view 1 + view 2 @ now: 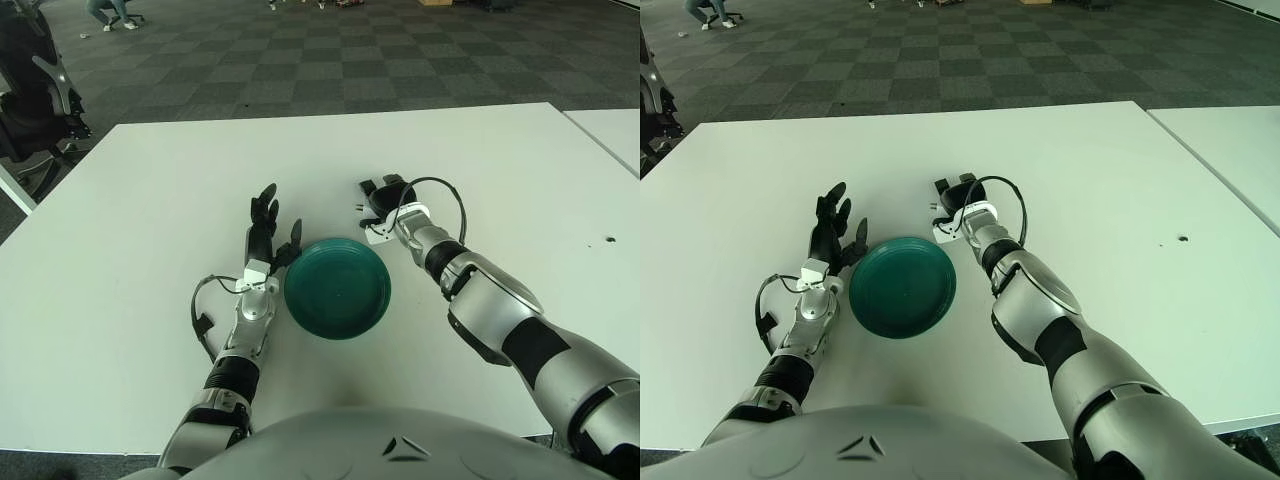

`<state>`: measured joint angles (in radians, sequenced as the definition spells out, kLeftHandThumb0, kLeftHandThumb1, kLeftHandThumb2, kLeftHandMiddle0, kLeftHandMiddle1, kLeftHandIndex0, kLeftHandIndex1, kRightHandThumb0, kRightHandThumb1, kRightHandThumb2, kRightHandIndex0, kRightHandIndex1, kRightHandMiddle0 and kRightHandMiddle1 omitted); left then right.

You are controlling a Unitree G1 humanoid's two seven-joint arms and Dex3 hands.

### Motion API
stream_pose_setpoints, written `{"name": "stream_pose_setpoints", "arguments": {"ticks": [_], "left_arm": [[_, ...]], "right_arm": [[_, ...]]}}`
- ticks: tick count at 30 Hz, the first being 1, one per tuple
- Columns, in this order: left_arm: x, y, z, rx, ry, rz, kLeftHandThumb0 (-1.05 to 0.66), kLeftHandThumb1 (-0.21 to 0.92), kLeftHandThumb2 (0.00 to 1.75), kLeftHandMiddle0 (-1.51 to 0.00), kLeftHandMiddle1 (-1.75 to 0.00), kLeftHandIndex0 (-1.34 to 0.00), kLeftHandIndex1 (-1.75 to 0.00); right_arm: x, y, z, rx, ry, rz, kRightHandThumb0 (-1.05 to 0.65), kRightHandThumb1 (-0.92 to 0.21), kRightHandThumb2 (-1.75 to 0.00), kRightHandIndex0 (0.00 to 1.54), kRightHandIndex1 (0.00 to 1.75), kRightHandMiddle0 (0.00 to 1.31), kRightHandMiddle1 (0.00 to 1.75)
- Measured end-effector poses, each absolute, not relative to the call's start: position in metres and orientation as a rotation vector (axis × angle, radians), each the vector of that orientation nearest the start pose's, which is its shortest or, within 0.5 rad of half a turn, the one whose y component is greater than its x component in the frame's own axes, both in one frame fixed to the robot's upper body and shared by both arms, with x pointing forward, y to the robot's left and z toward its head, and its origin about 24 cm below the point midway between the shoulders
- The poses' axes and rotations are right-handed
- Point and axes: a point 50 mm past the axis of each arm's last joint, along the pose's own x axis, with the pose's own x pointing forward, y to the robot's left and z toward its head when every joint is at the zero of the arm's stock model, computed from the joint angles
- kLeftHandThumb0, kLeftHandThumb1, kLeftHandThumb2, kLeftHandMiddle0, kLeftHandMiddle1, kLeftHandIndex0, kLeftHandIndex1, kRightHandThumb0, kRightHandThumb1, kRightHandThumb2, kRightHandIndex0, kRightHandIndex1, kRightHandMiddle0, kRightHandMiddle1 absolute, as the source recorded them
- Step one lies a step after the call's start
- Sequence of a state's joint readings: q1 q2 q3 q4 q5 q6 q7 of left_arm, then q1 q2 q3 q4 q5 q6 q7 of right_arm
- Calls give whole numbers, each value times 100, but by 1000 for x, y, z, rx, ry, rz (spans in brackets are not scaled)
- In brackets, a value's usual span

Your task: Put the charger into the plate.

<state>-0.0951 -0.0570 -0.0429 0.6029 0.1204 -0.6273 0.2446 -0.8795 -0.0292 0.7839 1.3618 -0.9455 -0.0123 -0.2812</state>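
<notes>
the charger (372,203) is a small white block with its prongs pointing toward the robot's left, and it sits between the fingers of the right hand (385,204), whose black fingers are open and not yet gripping it. whether it is lifted off the white table (150,200) or touching the surface cannot be told. it is not in the plate.

the teal plate (337,287) lies flat on the table just on the near side of that hand, a little toward the robot's left, close to the wrist but apart from it. its inside holds nothing. a black cable (440,190) loops up from the right wrist on the hand's far side.

the left hand (268,232) shows just beside the plate's left rim, fingers spread and pointing away from the robot, holding nothing; its thumb (294,240) reaches near the plate's edge.

past the far edge of the table lies a dark checkered carpet floor (320,60), and a black chair (35,90) stands at the far left corner.
</notes>
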Motion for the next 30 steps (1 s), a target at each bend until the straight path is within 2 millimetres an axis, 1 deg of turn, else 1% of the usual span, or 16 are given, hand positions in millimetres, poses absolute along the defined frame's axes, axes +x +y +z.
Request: {"name": "stream_pose_setpoints", "arguments": {"ticks": [10,12,15,17,20,24,28,29,30], "left_arm": [[246,119,-11,-13,-119,110,-77,92,78,-38,-5,0,-68],[245,119,-11,-20,-120,111,-76,92,78,-39,-6,0,-70],[244,118,-11,-29,-118,113,-75,92,78,-40,-7,0,-71],[243,117,-11,-33,-117,115,-75,92,78,-42,-8,0,-73],[242,117,-11,-38,-116,117,-75,92,79,-43,-9,0,-74],[241,116,-10,-44,-118,118,-76,92,81,-42,-8,0,-74],[240,115,-10,-49,-120,114,-76,92,83,-41,-8,0,-73],[240,115,-10,-49,-120,113,-76,92,83,-41,-8,0,-73],[240,115,-10,-50,-120,112,-76,92,83,-41,-8,0,-73]], "right_arm": [[345,-71,-2,-1674,2,506,-98,-92,-85,17,0,0,17],[345,-72,-3,-1653,26,496,-98,-92,-83,22,3,0,21],[345,-74,-3,-1617,57,482,-98,-92,-82,25,4,0,24],[345,-74,-4,-1596,76,477,-99,-92,-80,31,7,0,31],[346,-76,-4,-1567,105,470,-100,-92,-77,35,9,0,37],[346,-76,-4,-1560,112,464,-97,-92,-73,37,9,0,43],[346,-76,-4,-1570,113,459,-92,-92,-67,44,12,0,50],[346,-76,-4,-1573,112,459,-90,-92,-65,45,33,0,58],[346,-76,-4,-1576,111,459,-89,-92,-63,43,53,0,64]]}}
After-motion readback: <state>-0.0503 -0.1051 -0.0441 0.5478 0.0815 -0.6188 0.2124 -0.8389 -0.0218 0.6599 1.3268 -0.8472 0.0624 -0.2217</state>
